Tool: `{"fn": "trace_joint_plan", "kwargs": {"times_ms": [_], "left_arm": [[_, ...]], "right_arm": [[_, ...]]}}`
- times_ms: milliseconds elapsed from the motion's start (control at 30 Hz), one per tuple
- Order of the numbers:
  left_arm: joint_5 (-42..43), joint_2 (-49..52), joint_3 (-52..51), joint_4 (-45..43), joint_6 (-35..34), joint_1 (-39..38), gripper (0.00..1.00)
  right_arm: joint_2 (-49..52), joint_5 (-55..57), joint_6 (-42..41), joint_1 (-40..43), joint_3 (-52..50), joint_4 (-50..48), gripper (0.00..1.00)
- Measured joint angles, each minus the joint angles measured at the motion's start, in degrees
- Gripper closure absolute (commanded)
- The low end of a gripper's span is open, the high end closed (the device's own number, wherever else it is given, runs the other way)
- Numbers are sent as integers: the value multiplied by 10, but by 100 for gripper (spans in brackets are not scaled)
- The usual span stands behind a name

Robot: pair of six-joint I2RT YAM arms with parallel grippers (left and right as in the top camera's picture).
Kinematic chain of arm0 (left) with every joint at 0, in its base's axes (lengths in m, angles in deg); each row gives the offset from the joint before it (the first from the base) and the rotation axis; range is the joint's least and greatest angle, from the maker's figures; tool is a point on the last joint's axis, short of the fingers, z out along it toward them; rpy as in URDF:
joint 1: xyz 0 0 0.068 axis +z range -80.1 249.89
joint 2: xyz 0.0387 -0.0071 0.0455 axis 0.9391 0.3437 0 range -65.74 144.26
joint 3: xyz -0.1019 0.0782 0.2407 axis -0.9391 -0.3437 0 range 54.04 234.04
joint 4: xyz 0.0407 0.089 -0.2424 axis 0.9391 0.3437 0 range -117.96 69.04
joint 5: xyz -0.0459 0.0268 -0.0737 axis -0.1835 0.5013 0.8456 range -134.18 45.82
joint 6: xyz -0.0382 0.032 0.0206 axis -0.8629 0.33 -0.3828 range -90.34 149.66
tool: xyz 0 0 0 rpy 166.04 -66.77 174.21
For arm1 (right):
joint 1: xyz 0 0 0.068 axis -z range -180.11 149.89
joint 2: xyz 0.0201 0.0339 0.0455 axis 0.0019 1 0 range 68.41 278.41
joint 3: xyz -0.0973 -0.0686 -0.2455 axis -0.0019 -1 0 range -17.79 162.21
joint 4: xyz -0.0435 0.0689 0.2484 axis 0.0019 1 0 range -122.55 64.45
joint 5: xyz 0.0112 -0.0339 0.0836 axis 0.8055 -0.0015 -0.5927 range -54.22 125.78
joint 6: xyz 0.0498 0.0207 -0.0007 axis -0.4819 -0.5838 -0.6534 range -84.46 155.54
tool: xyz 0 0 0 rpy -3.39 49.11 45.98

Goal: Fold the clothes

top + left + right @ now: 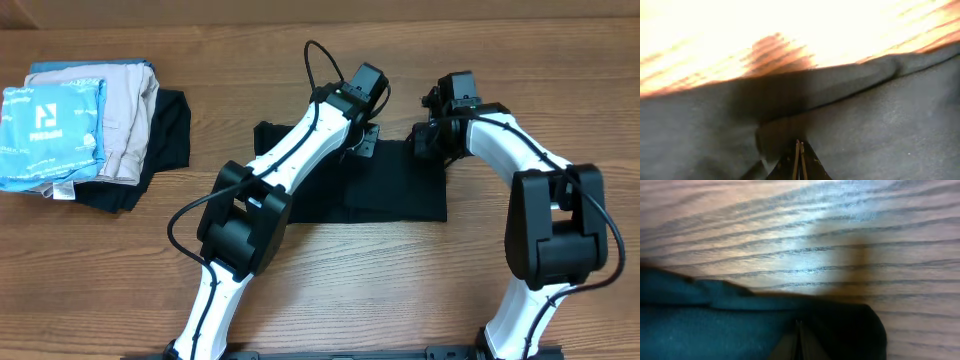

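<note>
L gripper: fingers shut tight, pinching black fabric at the far edge of the T-shirt. R gripper: same, closed on its far right corner. Shirt lies flat mid table, well right of the folded pile. Step, prob.: far-to-near fold. Next: lift both ends evenly, carry edge to near hem w/o slip.

T-shirt at centre, garment stack far left

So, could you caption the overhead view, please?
Left gripper and right gripper pinch the black T-shirt along its far edge.
</note>
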Motion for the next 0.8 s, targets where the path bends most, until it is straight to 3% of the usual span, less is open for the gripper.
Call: {"fn": "trace_joint_plan", "kwargs": {"times_ms": [133, 233, 367, 433, 533, 600, 667, 800], "left_arm": [[-10, -1, 86, 78, 8, 0, 96], [-12, -4, 122, 147, 12, 0, 93], [-12, -4, 127, 194, 15, 4, 82], [-12, -4, 127, 197, 14, 12, 82], [3, -4, 127, 194, 14, 19, 78], [10, -4, 125, 183, 14, 17, 78], [16, -4, 111, 165, 12, 13, 79], [19, -4, 89, 157, 6, 11, 78]], "right_arm": [[-84, 4, 0, 2, 11, 52, 93], [-133, 4, -10, 28, 22, 115, 72], [-134, 2, -13, 103, 24, 170, 62], [-134, -21, 3, 144, 21, 196, 47], [-134, -81, 45, 186, -6, 188, 44], [-130, -117, 73, 204, -34, 160, 51], [-126, -148, 97, 207, -73, 116, 51], [-125, -181, 115, 206, -143, 37, 35]]}}
